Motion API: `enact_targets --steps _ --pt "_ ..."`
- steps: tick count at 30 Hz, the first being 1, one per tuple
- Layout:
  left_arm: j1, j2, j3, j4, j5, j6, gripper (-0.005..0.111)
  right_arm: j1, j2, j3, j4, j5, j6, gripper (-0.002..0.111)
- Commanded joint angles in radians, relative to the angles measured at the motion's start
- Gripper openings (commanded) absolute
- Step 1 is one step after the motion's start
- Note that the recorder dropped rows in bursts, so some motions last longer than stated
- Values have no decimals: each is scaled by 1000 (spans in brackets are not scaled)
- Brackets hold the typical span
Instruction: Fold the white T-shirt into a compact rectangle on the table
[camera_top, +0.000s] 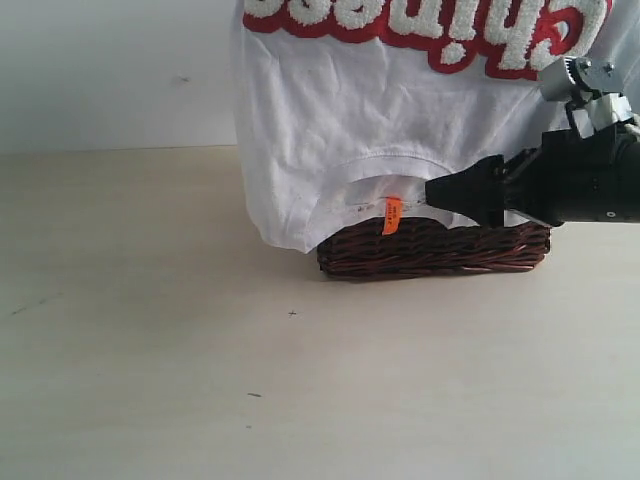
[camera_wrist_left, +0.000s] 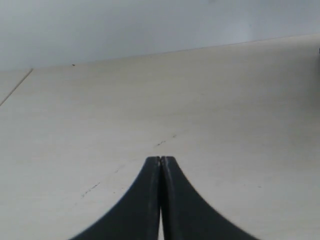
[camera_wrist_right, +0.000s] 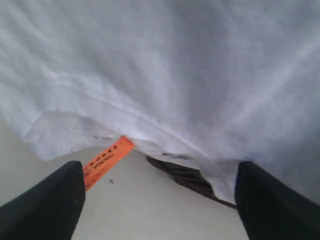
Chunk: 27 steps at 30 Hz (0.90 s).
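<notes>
The white T-shirt (camera_top: 330, 120) hangs upside down from above the exterior view, so its red-outlined lettering (camera_top: 420, 25) reads inverted. Its collar and orange neck tag (camera_top: 392, 214) dangle well above the table (camera_top: 150, 350). What holds the shirt up is out of view. My right gripper (camera_top: 432, 192) reaches in from the right and stands open, its tip beside the collar near the tag. In the right wrist view the shirt (camera_wrist_right: 175, 65) and tag (camera_wrist_right: 105, 159) hang just beyond that gripper (camera_wrist_right: 160, 197). My left gripper (camera_wrist_left: 160, 160) is shut on nothing above bare table (camera_wrist_left: 150, 100).
A dark brown wicker basket (camera_top: 430, 250) stands on the table directly behind the shirt's hanging collar, and shows under the hem in the right wrist view as the basket (camera_wrist_right: 185, 177). A pale wall (camera_top: 110, 70) backs the table.
</notes>
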Motion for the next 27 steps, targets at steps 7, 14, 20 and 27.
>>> enact_targets --steps 7,14,20,27 --pt "-5 -6 -1 -3 -6 1 0 0 72 -167 57 -11 -9 16" --pt "-5 -6 -1 -3 -6 1 0 0 44 -199 57 91 16 0" --pt "-5 -6 -1 -3 -6 1 0 0 -48 -199 -318 290 146 0" --pt "-5 -6 -1 -3 -6 1 0 0 -180 -199 -687 364 150 3"
